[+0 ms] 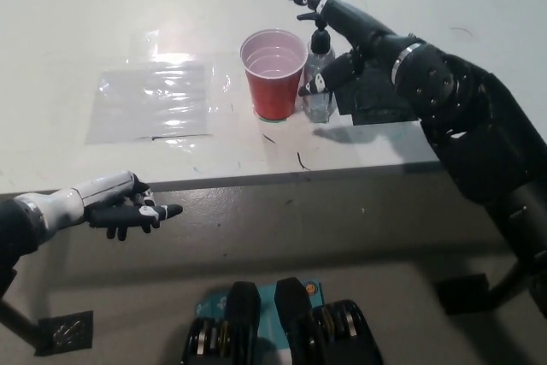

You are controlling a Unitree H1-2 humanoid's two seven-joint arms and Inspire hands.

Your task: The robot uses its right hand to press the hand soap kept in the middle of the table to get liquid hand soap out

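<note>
A clear soap bottle (320,83) with a black pump top (320,36) stands on the white table (171,23), just right of a red plastic cup (274,73). My black right hand (344,40) is open around the bottle: upper fingers reach over the pump top, the thumb sits low against the bottle's front. I cannot tell whether the fingers touch the pump. My white left hand (120,207) rests below the table's front edge at lower left, fingers loosely extended, holding nothing.
A clear plastic sheet (154,100) lies on the table to the left of the cup. A black mat (380,96) lies right of the bottle, mostly covered by my right arm. The table's front edge (256,179) runs across the picture.
</note>
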